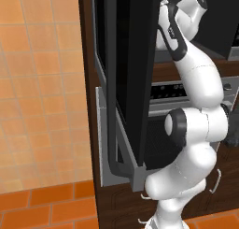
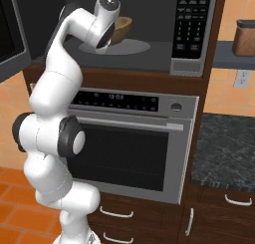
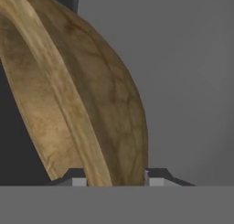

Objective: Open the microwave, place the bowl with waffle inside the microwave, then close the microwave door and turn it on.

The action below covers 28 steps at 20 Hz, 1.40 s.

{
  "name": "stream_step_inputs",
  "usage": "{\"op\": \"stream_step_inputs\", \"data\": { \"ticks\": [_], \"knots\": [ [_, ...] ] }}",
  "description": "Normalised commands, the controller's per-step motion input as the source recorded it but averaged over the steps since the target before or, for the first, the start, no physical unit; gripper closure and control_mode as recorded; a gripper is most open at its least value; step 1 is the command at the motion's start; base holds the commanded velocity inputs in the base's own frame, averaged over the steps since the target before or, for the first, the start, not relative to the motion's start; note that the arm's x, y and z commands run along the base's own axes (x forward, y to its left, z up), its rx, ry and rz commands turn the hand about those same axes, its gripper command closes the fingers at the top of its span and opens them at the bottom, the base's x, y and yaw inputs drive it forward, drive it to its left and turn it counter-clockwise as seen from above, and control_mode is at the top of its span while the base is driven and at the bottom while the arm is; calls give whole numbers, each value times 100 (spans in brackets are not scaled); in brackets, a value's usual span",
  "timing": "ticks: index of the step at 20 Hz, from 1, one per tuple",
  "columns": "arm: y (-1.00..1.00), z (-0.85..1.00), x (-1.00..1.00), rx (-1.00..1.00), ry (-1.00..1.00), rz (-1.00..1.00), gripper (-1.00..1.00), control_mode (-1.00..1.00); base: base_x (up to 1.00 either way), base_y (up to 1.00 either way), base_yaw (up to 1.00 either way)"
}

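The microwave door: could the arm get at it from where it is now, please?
Probably not at once: the gripper sits inside the microwave astride the bowl rim, and the microwave door stands open to its left.

Bowl looks like matt veined wood; microwave door is glossy black glass; oven below it is brushed grey metal

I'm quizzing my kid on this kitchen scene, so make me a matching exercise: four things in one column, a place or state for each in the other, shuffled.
Things:
1. bowl
2. microwave door
3. oven
4. jar

Places or states:
A. swung wide open
B. on a shelf at the right
C. inside the microwave, rim between the end effector fingers
D. below the microwave, shut

Pairs: 1-C, 2-A, 3-D, 4-B
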Motion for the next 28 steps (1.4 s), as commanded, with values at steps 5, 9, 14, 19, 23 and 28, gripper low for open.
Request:
{"op": "stream_step_inputs", "data": {
  "ticks": [5,9,14,19,23,28],
  "knots": [
    [-9,-16,16,0,0,-3,100,-100,0,0,0],
    [0,-58,3,-1,0,-2,100,-100,0,0,0],
    [0,-28,1,-1,0,-2,100,-100,0,0,0],
    [-2,7,0,0,0,0,-100,-100,0,0,0],
    [0,11,-3,0,-1,0,-100,-100,0,0,0],
    [0,40,-11,0,-5,0,-100,-100,0,0,0]
  ]
}}
